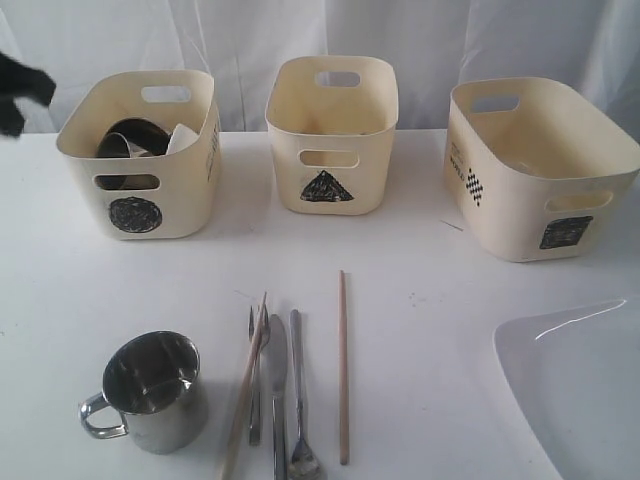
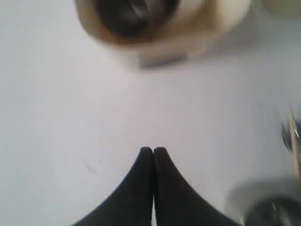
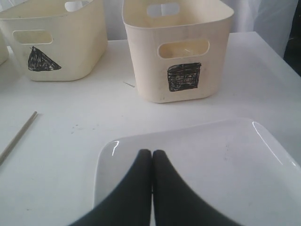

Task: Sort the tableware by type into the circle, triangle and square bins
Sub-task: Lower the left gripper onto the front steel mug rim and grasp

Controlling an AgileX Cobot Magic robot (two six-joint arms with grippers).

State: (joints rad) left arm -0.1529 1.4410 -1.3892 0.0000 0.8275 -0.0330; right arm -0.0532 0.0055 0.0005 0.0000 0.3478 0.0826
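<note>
The left gripper [image 2: 154, 149] and right gripper [image 3: 151, 152] are both pressed together. A white plate [image 1: 580, 400] lies lower right, the mug [image 1: 150, 390] lower left.

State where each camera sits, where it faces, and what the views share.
Exterior view: raised, looking down across the white table to the circle-marked cream plastic bin, triangle-marked cream bin and square-marked cream bin; only a black arm part shows, at the left edge.
Left wrist view: above the table, facing the circle-marked bin past the shut left gripper.
Right wrist view: low over the white plastic plate, facing the square-marked bin past the shut right gripper.
Shared: exterior and right wrist views both show the plate and the square-marked and triangle-marked bins.
</note>
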